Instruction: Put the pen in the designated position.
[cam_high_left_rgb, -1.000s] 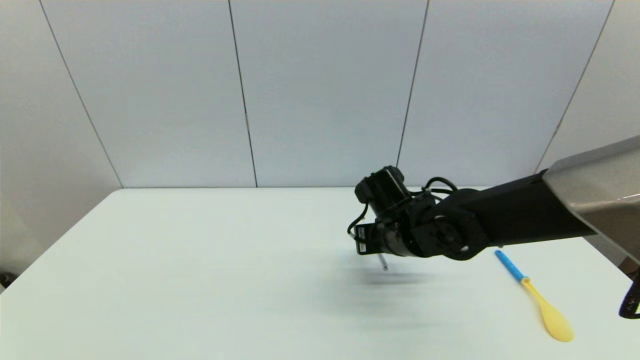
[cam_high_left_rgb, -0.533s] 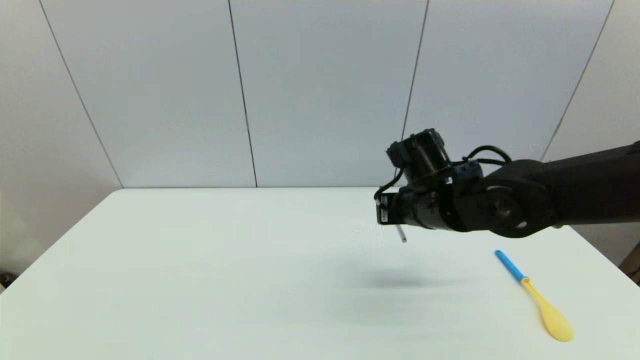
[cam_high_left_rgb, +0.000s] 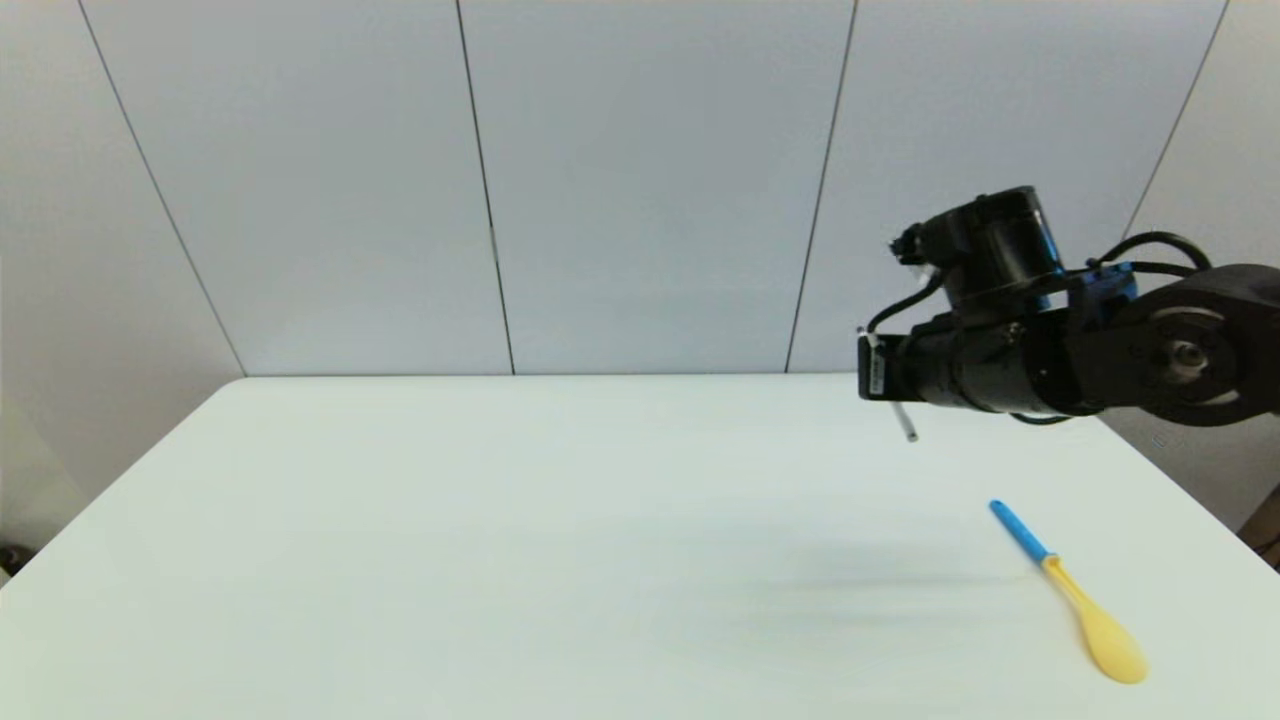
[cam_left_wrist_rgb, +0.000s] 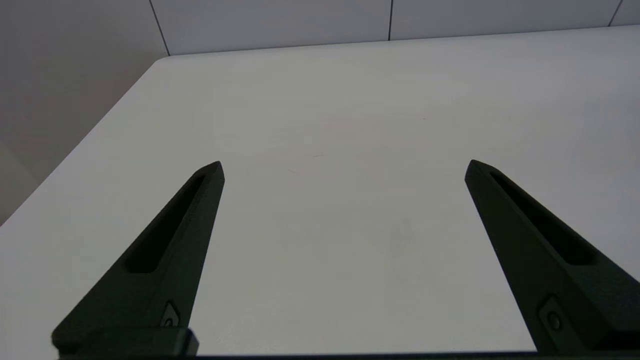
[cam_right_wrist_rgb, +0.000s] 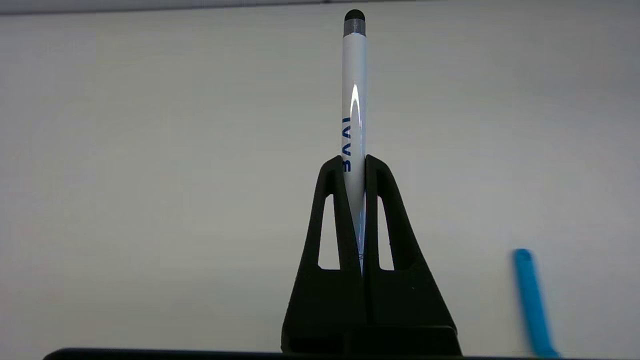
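Right end effector pinching the pen, held aloft over the counter's far right, above the spoon. Left end effector spread wide, parked.

The pen, a thin white barrel with blue lettering, a grey band and a dark rounded tip, was clamped lengthwise between the right gripper's two fingers, held in the air above the white table.
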